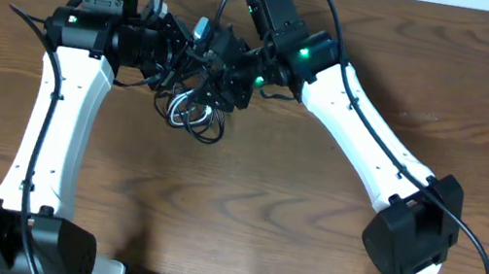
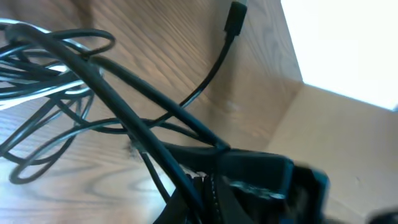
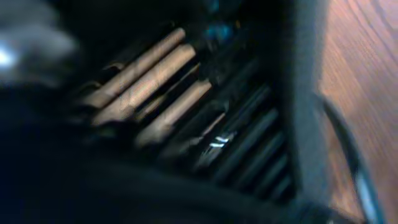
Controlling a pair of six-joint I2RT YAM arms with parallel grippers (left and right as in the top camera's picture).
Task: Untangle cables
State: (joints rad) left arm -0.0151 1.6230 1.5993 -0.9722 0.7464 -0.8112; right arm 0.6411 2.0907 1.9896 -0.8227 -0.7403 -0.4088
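**Two grippers meeting over a knot of cords at the far side of the table**

On the left, the white-shelled left arm is reaching up and across the brown wood-grain table. Its black left gripper is pointing right, toward the tangle. In the left wrist view its jaws are standing closed on several of the thin black cables, which are running taut into the fingers from the upper left.

The loose part of the bundle is hanging in the air just below the spot where the two grippers are meeting, looped over itself. One white strand is threading through the black ones. A single black lead is curving away from the knot, and its small dark plug is hanging in the air above the table.

To the right, the right arm is bending in from the table's right side. The right gripper is sitting right at the bundle (its own camera is giving only a dark blur of strands over wood). Its jaws are half open and closing, but I cannot tell whether they are gripping anything.
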